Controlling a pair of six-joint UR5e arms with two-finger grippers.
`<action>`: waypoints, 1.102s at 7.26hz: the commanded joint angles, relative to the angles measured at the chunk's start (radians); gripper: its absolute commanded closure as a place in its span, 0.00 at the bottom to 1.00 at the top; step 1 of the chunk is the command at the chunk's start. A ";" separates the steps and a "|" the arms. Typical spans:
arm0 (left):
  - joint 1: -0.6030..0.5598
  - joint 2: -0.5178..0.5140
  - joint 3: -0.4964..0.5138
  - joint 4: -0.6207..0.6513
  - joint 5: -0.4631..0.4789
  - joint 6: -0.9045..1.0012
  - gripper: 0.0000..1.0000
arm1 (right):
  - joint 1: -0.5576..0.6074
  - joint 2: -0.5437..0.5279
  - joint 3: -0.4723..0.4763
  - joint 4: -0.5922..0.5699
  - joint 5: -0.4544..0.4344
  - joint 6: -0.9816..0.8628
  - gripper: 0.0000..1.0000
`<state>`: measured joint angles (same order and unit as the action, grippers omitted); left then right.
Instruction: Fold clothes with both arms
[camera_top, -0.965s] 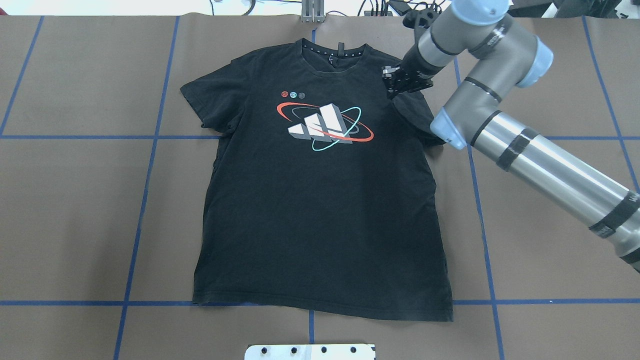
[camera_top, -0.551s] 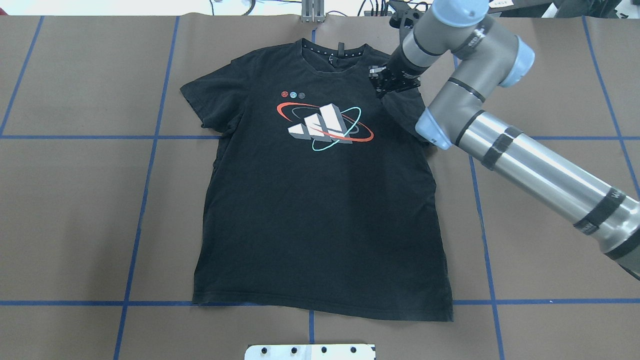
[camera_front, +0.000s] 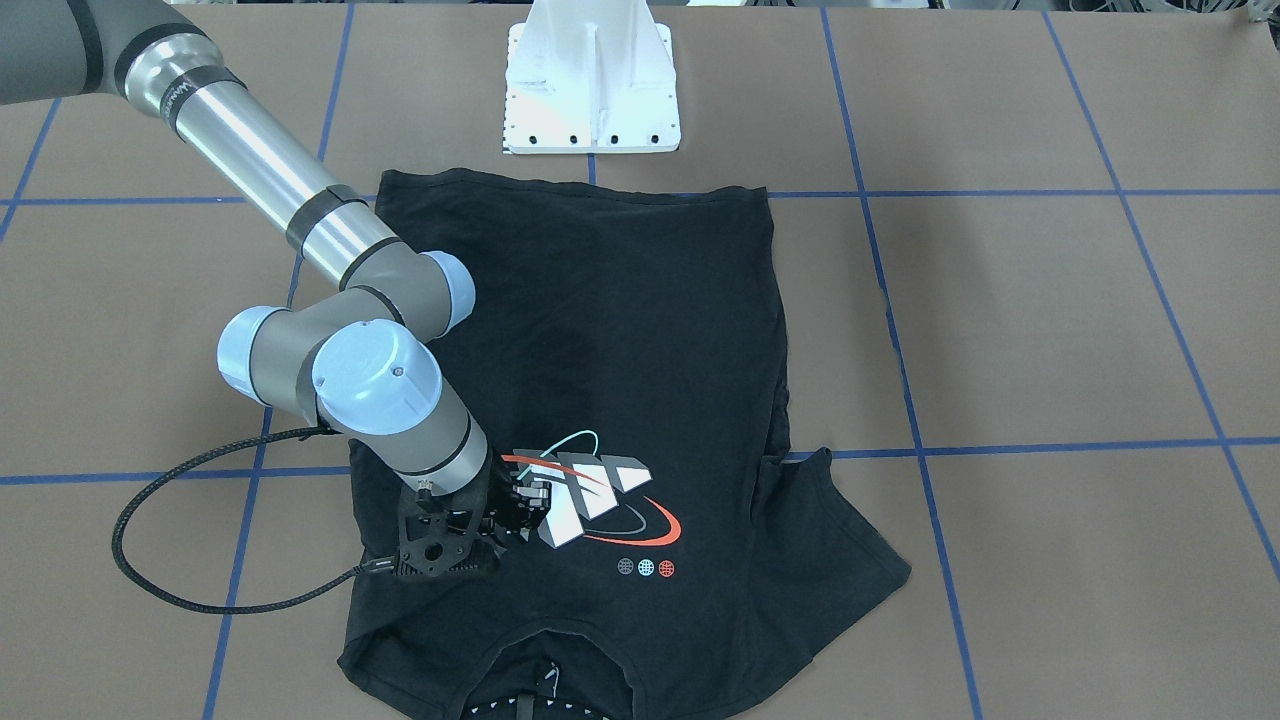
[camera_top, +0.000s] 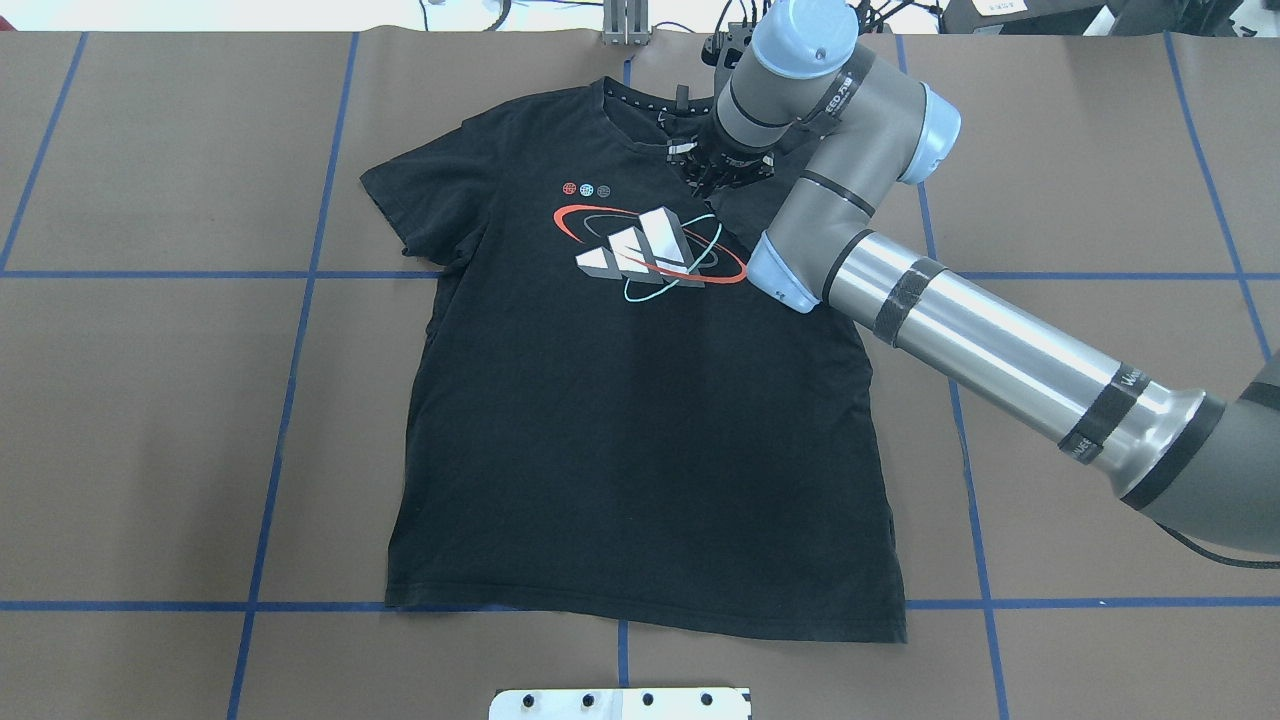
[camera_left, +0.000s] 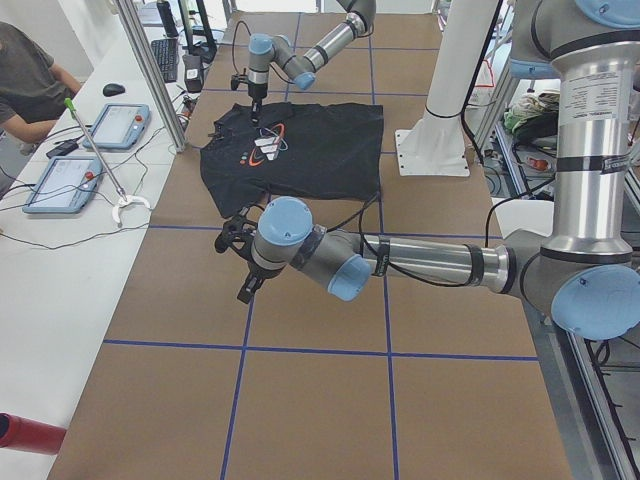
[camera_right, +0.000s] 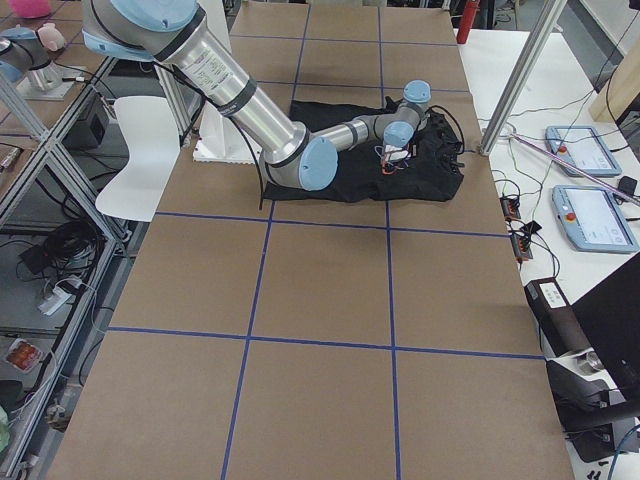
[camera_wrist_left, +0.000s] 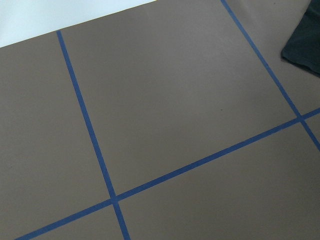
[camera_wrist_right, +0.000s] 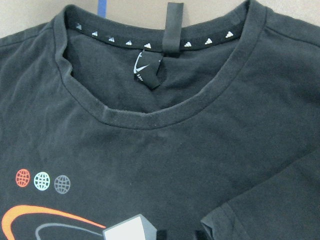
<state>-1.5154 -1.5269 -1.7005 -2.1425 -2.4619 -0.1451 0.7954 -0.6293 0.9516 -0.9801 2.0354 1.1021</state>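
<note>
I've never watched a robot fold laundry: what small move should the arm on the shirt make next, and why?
Probably open the right gripper wider, leaving the sleeve flat. It seems to have just let go of that sleeve of the black short-sleeved T-shirt, which is already folded over the chest beside the white-grey block graphic.

Right arm (camera_top: 950, 320) lies across the T-shirt (camera_top: 640, 450) at its robot-right shoulder and sleeve, blocking approach there. Robot-left sleeve and side border bare table (camera_top: 150, 400). White pedestal base (camera_front: 592, 90) stands near hem.
</note>
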 joint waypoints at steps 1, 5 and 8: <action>0.143 -0.080 0.013 -0.162 0.011 -0.285 0.01 | 0.004 -0.053 0.105 -0.009 0.032 0.002 0.00; 0.414 -0.419 0.275 -0.155 0.125 -0.312 0.03 | 0.040 -0.353 0.431 -0.006 0.123 0.001 0.00; 0.498 -0.623 0.543 -0.172 0.120 -0.326 0.10 | 0.054 -0.542 0.656 -0.006 0.123 0.002 0.00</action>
<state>-1.0453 -2.0575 -1.2710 -2.3104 -2.3437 -0.4693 0.8471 -1.1079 1.5284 -0.9864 2.1578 1.1040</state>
